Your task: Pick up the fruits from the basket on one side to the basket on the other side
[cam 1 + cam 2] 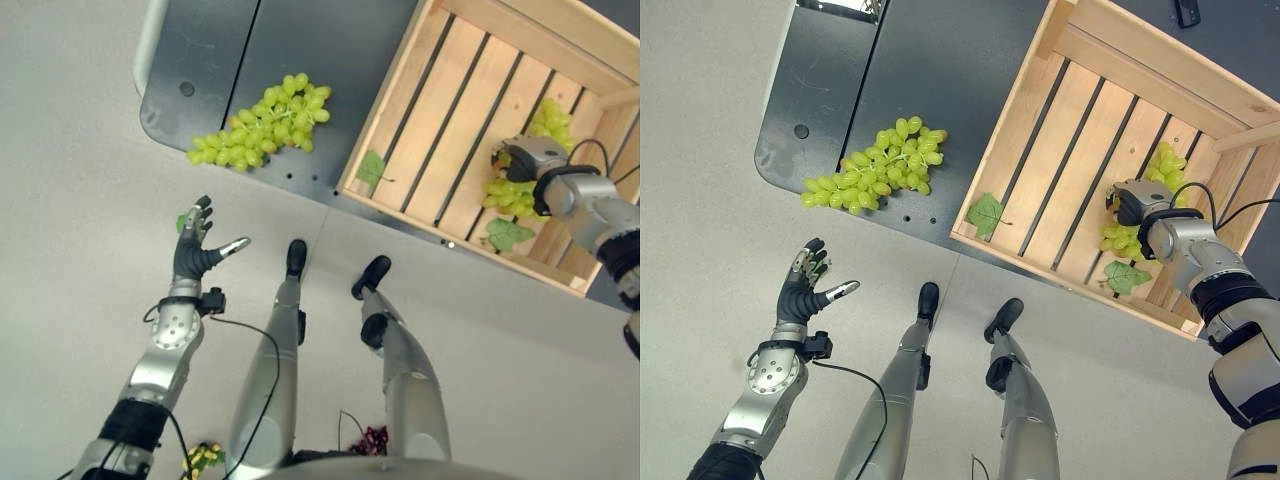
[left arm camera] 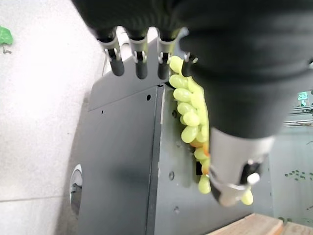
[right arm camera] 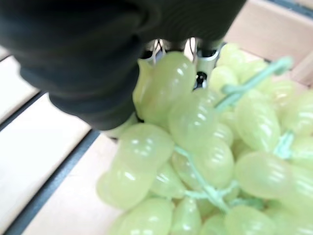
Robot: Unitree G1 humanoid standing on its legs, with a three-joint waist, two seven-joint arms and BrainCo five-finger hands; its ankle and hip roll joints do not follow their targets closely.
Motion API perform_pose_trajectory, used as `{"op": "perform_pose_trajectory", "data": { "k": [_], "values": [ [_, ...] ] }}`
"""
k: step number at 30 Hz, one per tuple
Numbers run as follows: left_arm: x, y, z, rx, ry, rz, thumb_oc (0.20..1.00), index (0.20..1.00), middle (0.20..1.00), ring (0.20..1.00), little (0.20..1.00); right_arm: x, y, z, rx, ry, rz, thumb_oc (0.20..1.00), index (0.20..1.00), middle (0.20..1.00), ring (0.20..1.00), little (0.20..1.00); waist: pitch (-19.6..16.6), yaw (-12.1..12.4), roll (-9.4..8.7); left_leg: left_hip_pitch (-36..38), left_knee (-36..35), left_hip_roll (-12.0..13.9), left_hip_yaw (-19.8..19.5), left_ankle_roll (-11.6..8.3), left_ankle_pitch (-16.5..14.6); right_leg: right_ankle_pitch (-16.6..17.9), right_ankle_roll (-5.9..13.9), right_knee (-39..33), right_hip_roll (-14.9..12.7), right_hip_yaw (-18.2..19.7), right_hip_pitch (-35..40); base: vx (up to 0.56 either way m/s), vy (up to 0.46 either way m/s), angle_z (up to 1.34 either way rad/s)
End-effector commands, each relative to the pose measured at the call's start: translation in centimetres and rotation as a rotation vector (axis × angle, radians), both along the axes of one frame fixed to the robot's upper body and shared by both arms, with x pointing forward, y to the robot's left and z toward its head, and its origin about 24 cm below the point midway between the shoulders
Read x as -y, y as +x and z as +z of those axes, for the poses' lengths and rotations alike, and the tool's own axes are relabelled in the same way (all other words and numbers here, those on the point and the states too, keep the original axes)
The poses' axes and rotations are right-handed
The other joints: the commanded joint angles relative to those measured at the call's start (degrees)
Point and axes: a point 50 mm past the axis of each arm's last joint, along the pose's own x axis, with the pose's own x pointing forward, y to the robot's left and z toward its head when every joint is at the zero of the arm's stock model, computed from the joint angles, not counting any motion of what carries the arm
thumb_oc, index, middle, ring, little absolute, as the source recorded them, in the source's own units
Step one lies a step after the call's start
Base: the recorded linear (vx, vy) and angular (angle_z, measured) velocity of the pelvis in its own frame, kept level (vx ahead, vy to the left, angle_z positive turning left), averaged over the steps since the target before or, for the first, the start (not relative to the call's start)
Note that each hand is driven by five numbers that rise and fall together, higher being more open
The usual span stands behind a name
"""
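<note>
A wooden crate [image 1: 440, 120] stands at the upper right. My right hand [image 1: 530, 158] is inside it, fingers curled on a bunch of green grapes [image 1: 508, 195] that fills the right wrist view [image 3: 205, 147]. More green grapes [image 1: 552, 120] lie just beyond the hand near the crate's far corner. Another green bunch [image 1: 262, 133] rests on a dark grey plate [image 1: 200, 60] to the crate's left. My left hand [image 1: 195, 250] hovers open over the pale floor just short of that plate, with straight fingers [image 2: 141, 54] pointing toward the bunch [image 2: 188, 107].
Two loose green leaves [image 1: 372, 170] [image 1: 508, 235] lie on the crate's slats. A small leaf [image 1: 182, 222] sits on the floor by my left hand. A yellow-green cluster [image 1: 205, 455] and a dark red cluster [image 1: 375, 438] show low down, near my body.
</note>
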Motion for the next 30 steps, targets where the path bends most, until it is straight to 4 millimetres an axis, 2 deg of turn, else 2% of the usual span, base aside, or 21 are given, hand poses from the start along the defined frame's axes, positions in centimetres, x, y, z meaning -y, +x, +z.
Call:
{"op": "perform_pose_trajectory", "data": {
  "k": [1, 5, 7, 8, 10, 14, 15, 16, 17, 18, 24, 30],
  "values": [
    [-0.8, -1.6, 0.7, 0.05, 0.0, 0.025, 1.0, 1.0, 1.0, 1.0, 1.0, 0.6, 0.3, 1.7, 0.051, -0.051, -0.046, 0.2, 0.2, 0.2, 0.2, 0.2, -0.6, 0.4, -0.38, 5.8, -2.9, 1.3, -1.0, -1.02, -3.5, 11.3, 10.87, -1.4, -7.9, 2.7, -3.8, 0.0, 0.0, 0.0],
    [-1.0, -1.6, 0.8, 0.054, 0.003, 0.033, 1.0, 1.0, 1.0, 1.0, 1.0, -0.4, 0.5, 2.4, 0.087, -0.027, -0.005, 0.2, 0.2, 0.2, 0.2, 0.2, -0.6, 0.4, -0.64, 6.0, -3.0, 1.5, -1.1, -1.01, -3.4, 11.4, 10.87, -1.4, -7.8, 2.8, -3.7, 0.0, 0.0, 0.0],
    [-1.1, -1.7, 0.8, 0.053, 0.005, 0.038, 1.0, 1.0, 1.0, 1.0, 1.0, -2.0, 0.7, 3.6, 0.141, 0.038, 0.068, 0.2, 0.2, 0.2, 0.2, 0.2, -0.6, 0.3, -0.99, 6.3, -3.2, 1.6, -0.9, -1.04, -3.4, 11.3, 10.85, -1.3, -7.7, 2.7, -3.6, 0.0, 0.0, 0.0],
    [-1.1, -1.7, 0.8, 0.053, 0.005, 0.038, 1.0, 1.0, 1.0, 1.0, 1.0, -2.0, 0.6, 3.6, 0.14, 0.039, 0.068, 0.2, 0.2, 0.2, 0.2, 0.2, -0.6, 0.3, -1.02, 6.3, -3.2, 1.6, -0.9, -1.04, -3.4, 11.3, 10.84, -1.3, -7.7, 2.7, -3.6, -0.01, -0.002, -0.05],
    [-1.3, -1.8, 0.8, 0.051, -0.002, 0.048, 1.0, 1.0, 1.0, 1.0, 1.0, -3.3, 0.7, 4.6, 0.201, 0.153, 0.128, 0.2, 0.2, 0.2, 0.2, 0.2, -0.6, 0.3, -1.34, 6.6, -3.4, 1.7, -0.8, -0.98, -3.3, 11.3, 10.75, -1.2, -7.5, 2.7, -3.6, -0.01, -0.003, -0.06],
    [-1.7, -1.9, 0.8, 0.049, -0.002, 0.061, 1.0, 1.0, 1.0, 1.0, 1.0, -4.7, 0.5, 7.0, 0.277, 0.189, 0.204, 0.2, 0.2, 0.2, 0.2, 0.2, -0.6, 0.2, -1.96, 6.8, -3.5, 1.8, -0.6, -0.94, -3.3, 11.2, 10.74, -0.8, -7.4, 2.8, -3.7, -0.02, 0.001, -0.05],
    [-1.8, -2.0, 0.9, 0.05, 0.001, 0.069, 1.0, 1.0, 1.0, 1.0, 1.0, -5.0, 0.3, 7.6, 0.295, 0.182, 0.222, 0.47, 0.47, 0.47, 0.47, 0.47, -0.6, 0.2, -2.19, 7.0, -3.6, 1.9, -0.5, -0.97, -3.3, 11.2, 10.76, -0.9, -7.4, 2.8, -3.7, -0.01, -0.003, -0.03],
    [-2.0, -2.0, 0.9, 0.047, 0.006, 0.072, 1.0, 1.0, 1.0, 1.0, 1.0, -5.2, 0.1, 8.0, 0.305, 0.162, 0.236, 0.595, 0.595, 0.595, 0.595, 0.595, -0.6, 0.1, -2.4, 7.1, -3.6, 2.0, -0.5, -0.97, -3.3, 11.2, 10.77, -0.9, -7.3, 2.8, -3.5, 0.0, -0.005, -0.04],
    [-2.0, -2.1, 0.9, 0.047, 0.011, 0.074, 1.0, 1.0, 1.0, 1.0, 1.0, -5.2, 0.0, 8.4, 0.319, 0.137, 0.242, 0.865, 0.865, 0.865, 0.865, 0.865, -0.6, 0.1, -2.54, 7.2, -3.7, 2.0, -0.5, -0.98, -3.3, 11.2, 10.79, -0.9, -7.3, 2.8, -3.5, 0.0, 0.0, 0.0],
    [-2.2, -2.2, 0.9, 0.046, 0.018, 0.081, 1.0, 1.0, 1.0, 1.0, 1.0, -5.2, -0.3, 8.8, 0.33, 0.092, 0.248, 1.0, 1.0, 1.0, 1.0, 1.0, -0.6, 0.1, -2.73, 7.3, -3.8, 2.0, -0.5, -1.03, -3.2, 11.2, 10.85, -0.9, -7.3, 2.8, -3.4, 0.0, 0.0, 0.0],
    [-2.5, -2.3, 1.0, 0.05, 0.053, 0.093, 1.0, 1.0, 1.0, 1.0, 1.0, -4.1, -1.2, 10.0, 0.342, -0.105, 0.22, 1.0, 1.0, 1.0, 1.0, 1.0, -0.6, -0.1, -3.09, 7.6, -3.9, 2.1, -0.5, -1.05, -3.2, 11.3, 11.14, -0.8, -7.3, 2.8, -3.3, 0.0, 0.0, 0.0],
    [-2.4, -2.5, 0.9, 0.044, 0.082, 0.089, 1.0, 1.0, 1.0, 1.0, 1.0, -1.1, -2.9, 10.5, 0.351, -0.254, 0.132, 1.0, 1.0, 1.0, 1.0, 1.0, -0.6, -1.0, -2.41, 5.9, -2.6, 1.7, -0.6, -0.98, -3.6, 11.2, 11.24, -0.5, -7.6, 3.1, -4.2, 0.0, 0.0, 0.0]
  ]
}}
